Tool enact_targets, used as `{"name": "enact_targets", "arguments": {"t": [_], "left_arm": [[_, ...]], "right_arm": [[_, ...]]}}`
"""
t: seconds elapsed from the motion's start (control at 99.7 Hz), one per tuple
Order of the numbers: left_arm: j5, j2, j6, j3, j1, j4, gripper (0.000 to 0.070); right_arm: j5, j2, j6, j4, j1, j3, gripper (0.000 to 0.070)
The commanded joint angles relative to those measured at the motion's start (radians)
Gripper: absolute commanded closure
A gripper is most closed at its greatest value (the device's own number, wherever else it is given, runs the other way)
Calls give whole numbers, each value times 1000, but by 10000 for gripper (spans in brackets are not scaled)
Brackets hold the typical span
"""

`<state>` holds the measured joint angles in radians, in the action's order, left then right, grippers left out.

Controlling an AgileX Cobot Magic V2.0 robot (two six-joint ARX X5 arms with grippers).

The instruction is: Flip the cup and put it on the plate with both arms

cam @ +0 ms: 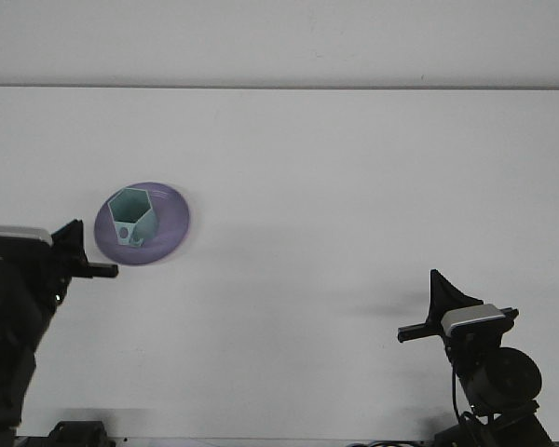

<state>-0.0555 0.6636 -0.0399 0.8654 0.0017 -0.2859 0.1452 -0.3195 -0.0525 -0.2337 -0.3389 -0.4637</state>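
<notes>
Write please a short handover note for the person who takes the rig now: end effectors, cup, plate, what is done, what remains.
Left end effector: holds nothing, high at the table's left, just beside the plate.
Right end effector: shut, holds nothing, low at the right, far from the plate.
Cup: upright on the purple plate, opening up.
Done: cup flipped and placed.
Left: nothing visible except parking the left arm.
</notes>
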Motion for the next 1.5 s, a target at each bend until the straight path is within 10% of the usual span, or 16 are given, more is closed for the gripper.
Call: {"name": "enact_targets", "arguments": {"t": [0.0, 0.391, 1.083, 1.495], "left_arm": [[-5, -117, 19, -186, -9, 143, 688], [-4, -366, 140, -412, -28, 223, 687], [-4, -368, 138, -415, -28, 236, 687], [-3, -614, -20, -749, -14, 470, 686]], "right_arm": [[9, -2, 2, 14, -2, -2, 700], [13, -2, 53, 23, -2, -2, 700], [13, -2, 53, 25, -2, -2, 700], [13, -2, 53, 24, -2, -2, 700]]}}
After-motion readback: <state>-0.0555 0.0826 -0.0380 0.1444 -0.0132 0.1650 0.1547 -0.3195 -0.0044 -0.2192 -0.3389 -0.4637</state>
